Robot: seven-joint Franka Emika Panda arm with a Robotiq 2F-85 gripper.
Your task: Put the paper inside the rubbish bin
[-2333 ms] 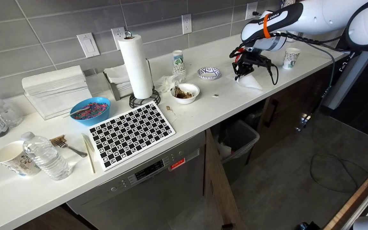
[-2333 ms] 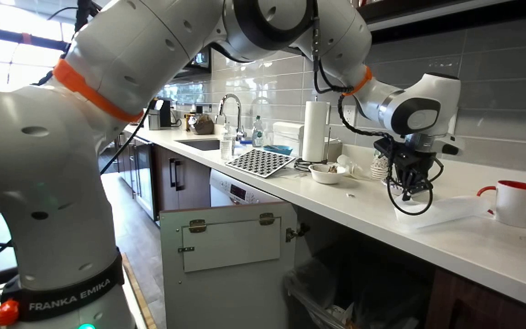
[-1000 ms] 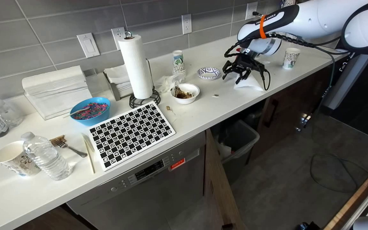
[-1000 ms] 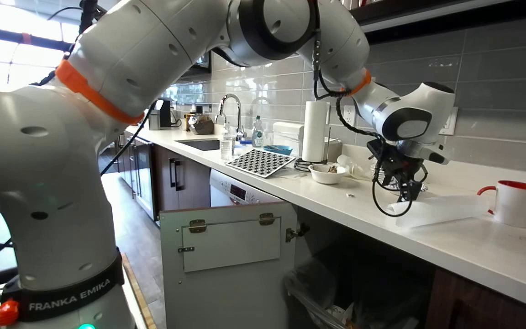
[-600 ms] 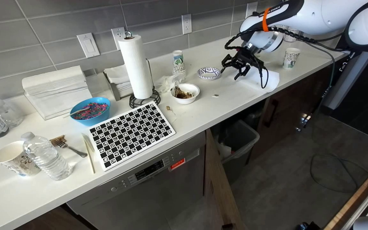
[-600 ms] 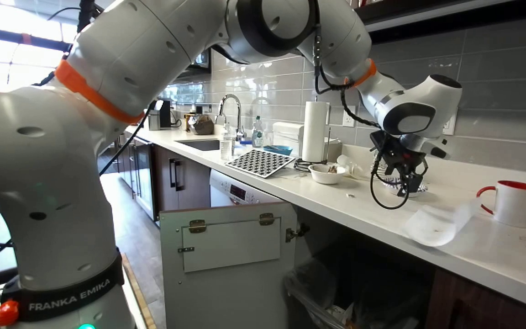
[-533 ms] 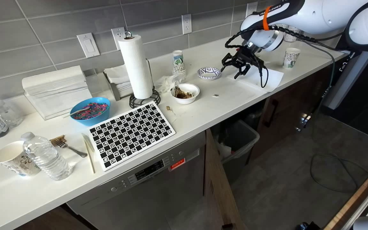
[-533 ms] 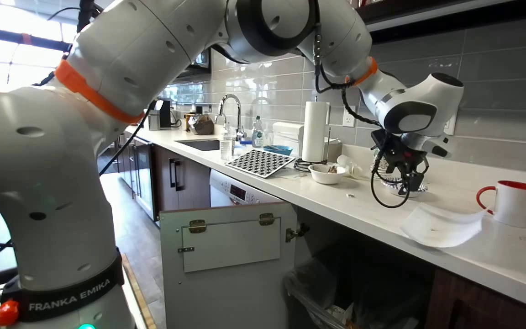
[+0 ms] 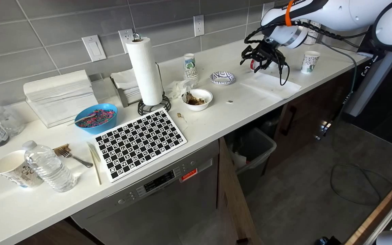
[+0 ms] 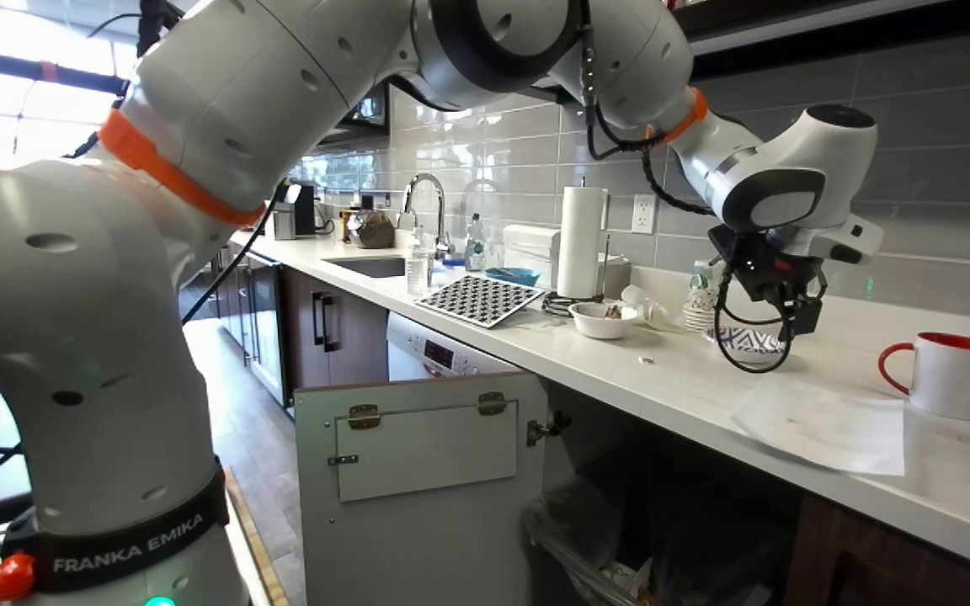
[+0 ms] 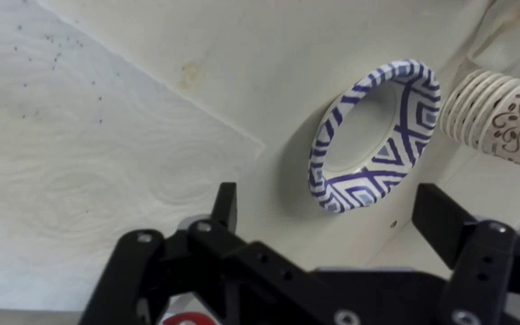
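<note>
A thin white sheet of paper (image 9: pixel 271 87) lies almost flat on the counter near its front edge, in both exterior views. One corner of the paper (image 11: pixel 84 149) fills the left of the wrist view. My gripper (image 9: pixel 249 66) hangs above the counter, past the paper's back edge, touching nothing. In the wrist view the fingers (image 11: pixel 440 221) of the gripper stand wide apart with nothing between them. The rubbish bin (image 9: pixel 269 144) sits low under the counter in the cabinet opening; in an exterior view the liner shows at the rim of the bin (image 10: pixel 573 560).
A purple-patterned bowl (image 11: pixel 350 192) is close beyond the fingers, with stacked cups (image 11: pixel 503 113) beside it. A red-lined mug (image 10: pixel 955 379) stands near the paper. The open cabinet door (image 10: pixel 418 497) juts out beside the bin. A paper cup (image 9: pixel 309 62) stands further along the counter.
The gripper, earlier shut at the paper's edge, has opened and risen away from it. The paper, curled up before, has unrolled and settled almost flat.
</note>
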